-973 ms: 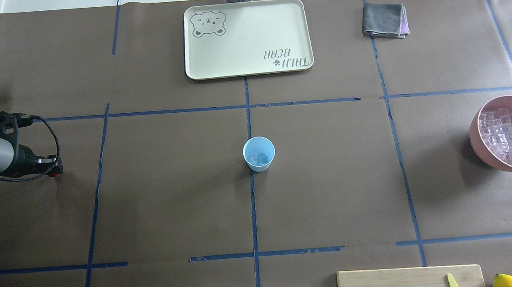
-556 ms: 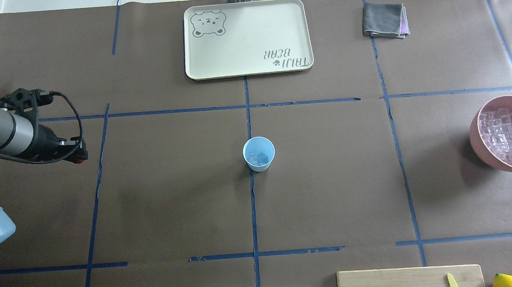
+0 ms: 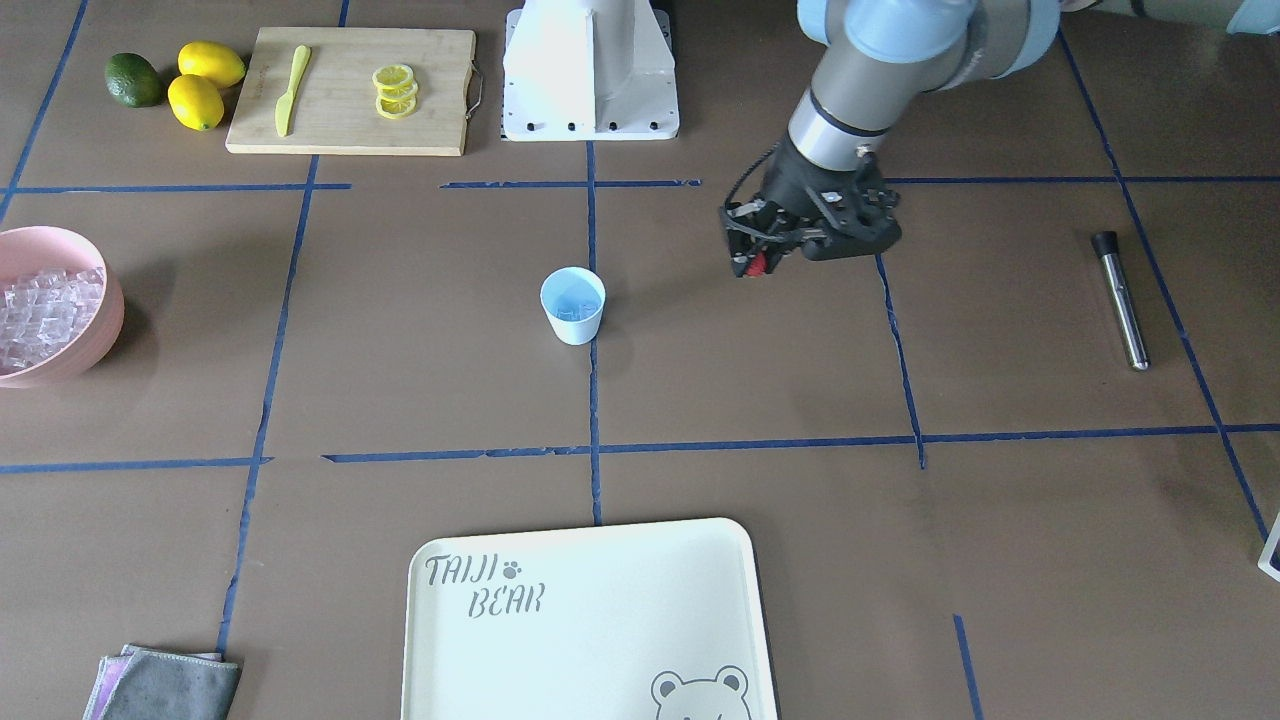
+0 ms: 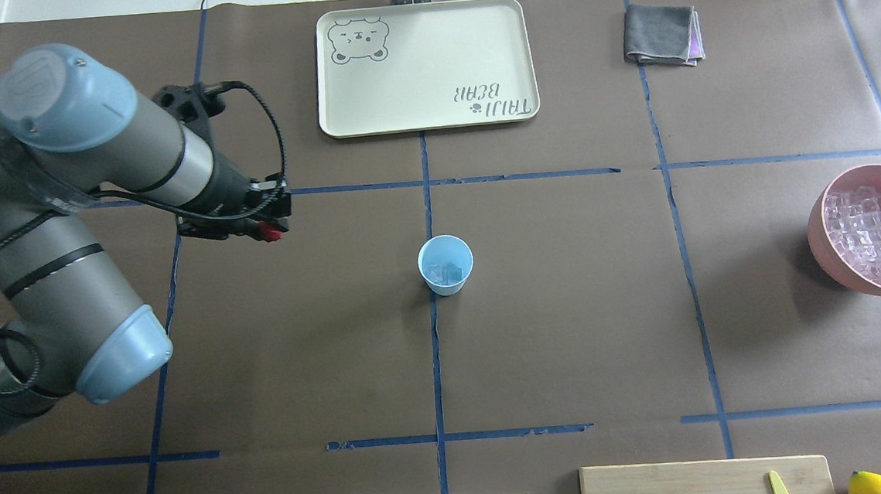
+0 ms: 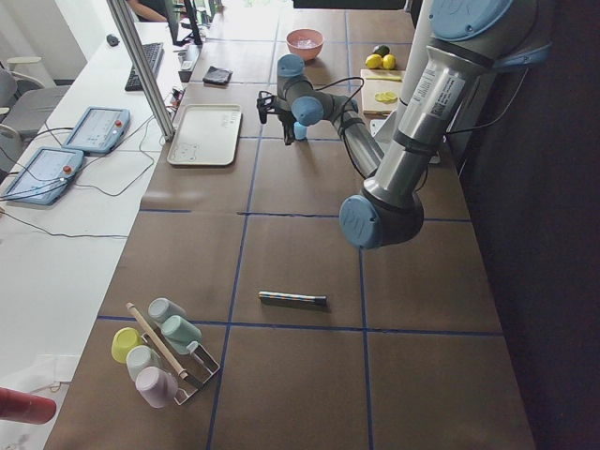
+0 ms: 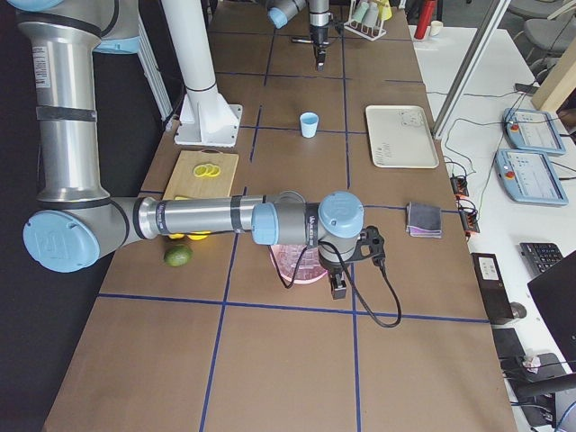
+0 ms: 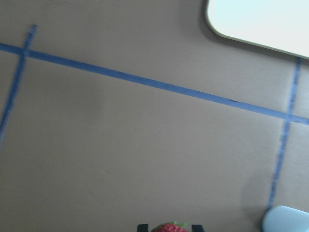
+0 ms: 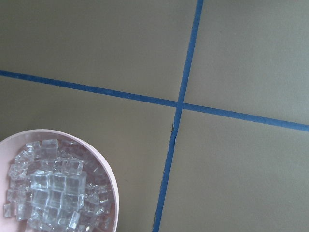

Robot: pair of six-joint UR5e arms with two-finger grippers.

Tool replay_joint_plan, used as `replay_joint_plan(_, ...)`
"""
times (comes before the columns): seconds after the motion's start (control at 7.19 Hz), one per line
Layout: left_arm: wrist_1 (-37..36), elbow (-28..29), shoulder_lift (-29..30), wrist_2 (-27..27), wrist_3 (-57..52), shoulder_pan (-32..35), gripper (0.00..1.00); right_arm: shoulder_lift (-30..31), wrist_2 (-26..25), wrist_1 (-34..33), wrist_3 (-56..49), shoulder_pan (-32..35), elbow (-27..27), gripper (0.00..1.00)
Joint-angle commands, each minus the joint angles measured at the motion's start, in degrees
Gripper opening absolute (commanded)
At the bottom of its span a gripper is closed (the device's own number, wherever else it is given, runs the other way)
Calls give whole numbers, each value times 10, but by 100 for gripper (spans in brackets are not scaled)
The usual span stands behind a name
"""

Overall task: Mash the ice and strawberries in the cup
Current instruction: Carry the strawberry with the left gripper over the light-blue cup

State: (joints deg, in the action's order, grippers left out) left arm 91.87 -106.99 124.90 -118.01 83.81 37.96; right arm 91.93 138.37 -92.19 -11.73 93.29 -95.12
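The light blue cup (image 4: 446, 264) stands at the table's middle with a few clear ice cubes (image 4: 443, 272) inside; it also shows in the front view (image 3: 573, 305) and at the left wrist view's lower right corner (image 7: 287, 220). My left gripper (image 4: 272, 229) is shut on a small red strawberry (image 7: 170, 227) and hangs above the table to the left of the cup, apart from it. My right gripper (image 6: 339, 290) shows only in the exterior right view, beside the pink bowl; I cannot tell whether it is open or shut.
A pink bowl (image 4: 832, 196) full of ice cubes stands at the right edge. A cream tray (image 4: 425, 66) and a grey cloth (image 4: 662, 34) lie at the far side. A dark metal rod (image 3: 1120, 298) lies far left. A cutting board (image 3: 430, 90) with lemon slices lies near the base.
My left arm has swung right and slightly away from the robot, carrying the strawberry closer to the cup. The cup and bowl have not moved.
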Motion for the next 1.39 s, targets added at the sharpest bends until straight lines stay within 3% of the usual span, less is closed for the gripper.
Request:
replay_joint_plan(0.0, 1, 78, 104, 42, 61, -53, 1, 28, -1, 33, -3, 4, 2, 99)
replay_joint_plan(0.28, 42, 138, 129, 68, 72, -73, 2, 29, -1, 34, -1, 4, 3, 99)
replay_joint_plan(0.97, 53, 172, 140, 71, 73, -75, 6, 27, 1, 35, 16, 4, -1, 99)
replay_joint_plan(1.11, 54, 176, 144, 72, 73, -75, 12, 26, 1, 35, 16, 4, -1, 99)
replay_joint_plan(1.25, 53, 177, 145, 71, 72, -75, 52, 24, 1, 35, 17, 4, -2, 99)
